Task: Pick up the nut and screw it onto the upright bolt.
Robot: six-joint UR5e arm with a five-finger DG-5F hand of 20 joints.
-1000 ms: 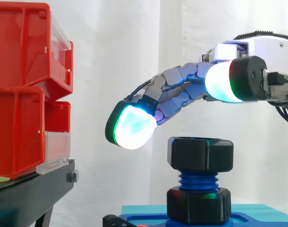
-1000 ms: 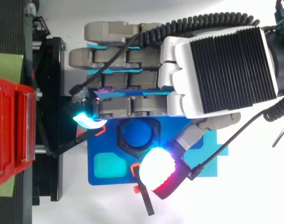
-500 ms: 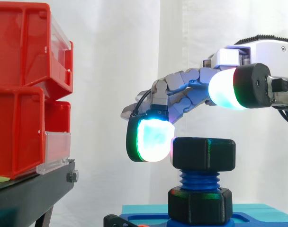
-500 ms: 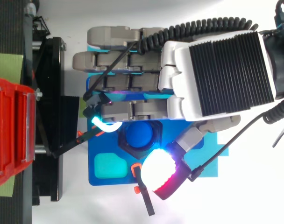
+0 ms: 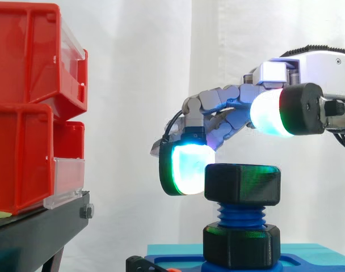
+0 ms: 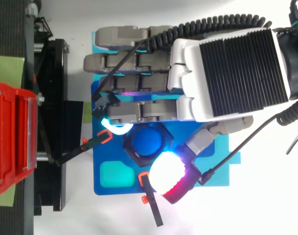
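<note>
Nearest, thumb pad [image 5: 272, 112] sits above nut level, not on a face, so nothing opposes the push; nut [image 5: 242, 184] sits at top of upright bolt [image 5: 240, 214], thread showing below it, looks barely started. Behind, hand [image 6: 237, 68] has fingers curled, one fingertip pad [image 5: 181, 164] hooked against nut's left side. Risks: pad slips off the corner and nut doesn't turn; a sideways shove cocks it and cross-threads; a lift pops it off onto blue base [image 6: 117, 188]. Red bins [image 5: 25, 113] well apart, no clash likely
</note>
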